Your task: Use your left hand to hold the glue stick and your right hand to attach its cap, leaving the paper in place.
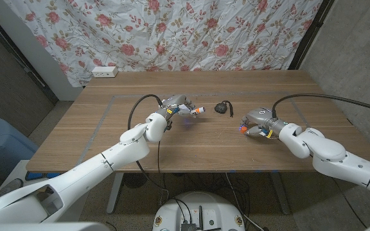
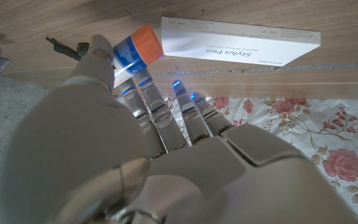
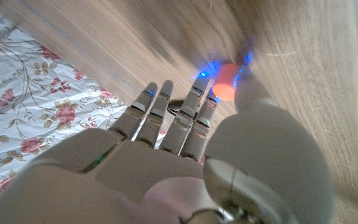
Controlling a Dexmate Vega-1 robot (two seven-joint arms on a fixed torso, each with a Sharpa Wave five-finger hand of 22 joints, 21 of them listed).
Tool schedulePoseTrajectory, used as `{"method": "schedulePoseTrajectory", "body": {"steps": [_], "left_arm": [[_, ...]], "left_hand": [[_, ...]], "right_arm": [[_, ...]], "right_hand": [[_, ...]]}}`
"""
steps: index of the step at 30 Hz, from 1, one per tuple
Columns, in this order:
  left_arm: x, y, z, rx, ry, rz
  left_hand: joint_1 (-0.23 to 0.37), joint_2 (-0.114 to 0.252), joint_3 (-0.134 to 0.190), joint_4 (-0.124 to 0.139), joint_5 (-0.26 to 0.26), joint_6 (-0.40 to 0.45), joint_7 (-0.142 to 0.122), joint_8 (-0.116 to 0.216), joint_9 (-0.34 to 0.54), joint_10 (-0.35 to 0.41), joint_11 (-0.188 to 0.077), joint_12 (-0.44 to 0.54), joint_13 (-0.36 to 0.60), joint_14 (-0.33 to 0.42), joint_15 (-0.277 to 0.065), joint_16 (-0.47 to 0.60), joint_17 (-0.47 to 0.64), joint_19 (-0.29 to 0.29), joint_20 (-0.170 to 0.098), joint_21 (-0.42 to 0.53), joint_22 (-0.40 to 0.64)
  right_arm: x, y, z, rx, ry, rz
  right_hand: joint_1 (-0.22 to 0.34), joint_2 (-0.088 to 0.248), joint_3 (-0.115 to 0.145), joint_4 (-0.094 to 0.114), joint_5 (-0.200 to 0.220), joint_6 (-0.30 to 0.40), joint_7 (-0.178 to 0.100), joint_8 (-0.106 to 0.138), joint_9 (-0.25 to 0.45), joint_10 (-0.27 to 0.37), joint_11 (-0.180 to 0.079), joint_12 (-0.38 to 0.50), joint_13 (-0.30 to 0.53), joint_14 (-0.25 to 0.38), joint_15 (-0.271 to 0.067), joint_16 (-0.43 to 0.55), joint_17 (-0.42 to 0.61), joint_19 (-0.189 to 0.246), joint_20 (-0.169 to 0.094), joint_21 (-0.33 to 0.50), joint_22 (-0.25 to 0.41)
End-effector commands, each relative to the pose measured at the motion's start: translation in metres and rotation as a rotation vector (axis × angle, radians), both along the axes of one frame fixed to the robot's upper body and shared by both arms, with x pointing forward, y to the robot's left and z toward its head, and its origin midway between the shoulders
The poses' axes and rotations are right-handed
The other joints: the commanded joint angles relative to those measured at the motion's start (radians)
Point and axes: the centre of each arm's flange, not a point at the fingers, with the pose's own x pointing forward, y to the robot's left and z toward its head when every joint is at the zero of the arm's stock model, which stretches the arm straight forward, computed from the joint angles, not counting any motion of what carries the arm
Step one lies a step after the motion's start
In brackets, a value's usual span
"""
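Left hand (image 1: 177, 104) is raised over the middle of the wooden tabletop (image 1: 108, 138) and grips the glue stick (image 1: 198, 111), which pokes out from the fingers toward the robot's right with its white end leading. In the left wrist view the same glue stick (image 2: 135, 51) shows a blue and white label and an orange end, pinched between the thumb and the other fingers (image 2: 151, 99) of the left hand (image 2: 166, 155). Right hand (image 1: 257, 122) sits low over the tabletop on the robot's right side, well apart from the left hand, and holds the orange cap (image 1: 241, 128) at its fingertips. The right wrist view shows the cap (image 3: 225, 87) pressed between the thumb and fingers (image 3: 194, 106) of the right hand (image 3: 185, 168), close above the wood grain. Cap and glue stick are apart, with open tabletop between them. A small black object (image 1: 223, 107) lies on the tabletop between the two hands, nearer the far side; what it is cannot be told. The left wrist view shows a white box (image 2: 241, 45) printed "Stylus Pen" lying on the wood just beyond the glue stick. A white power strip (image 1: 105, 72) sits at the far left corner, and a floral curtain (image 1: 191, 32) hangs behind the table.
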Motion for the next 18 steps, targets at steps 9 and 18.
{"method": "schedulePoseTrajectory", "body": {"steps": [9, 18], "left_arm": [[0.001, 0.001, -0.002, -0.005, 0.008, 0.015], [0.002, 0.0, -0.003, -0.014, 0.014, 0.009]], "left_hand": [[-0.003, 0.071, 0.002, 0.0, 0.004, 0.047, -0.003, 0.003, 0.011, 0.051, -0.05, 0.006, 0.005, -0.005, -0.154, 0.001, 0.003, -0.001, -0.007, 0.004, 0.003], [-0.001, 0.071, 0.002, -0.001, 0.004, 0.049, -0.003, 0.003, 0.011, 0.052, -0.05, 0.007, 0.005, -0.004, -0.155, 0.001, 0.003, -0.001, -0.007, 0.004, 0.003]], "right_arm": [[-0.005, -0.002, 0.011, 0.026, -0.031, 0.0], [-0.01, -0.005, 0.023, 0.071, -0.045, -0.006]], "right_hand": [[0.011, 0.006, -0.009, 0.003, -0.002, 0.023, 0.001, 0.01, 0.003, 0.02, -0.002, -0.007, 0.003, 0.013, -0.141, 0.012, 0.004, 0.009, 0.0, 0.005, 0.006], [0.012, 0.009, -0.011, 0.004, -0.003, 0.027, 0.001, 0.011, 0.003, 0.025, -0.002, -0.008, 0.003, 0.015, -0.142, 0.014, 0.004, 0.009, 0.0, 0.005, 0.006]]}}
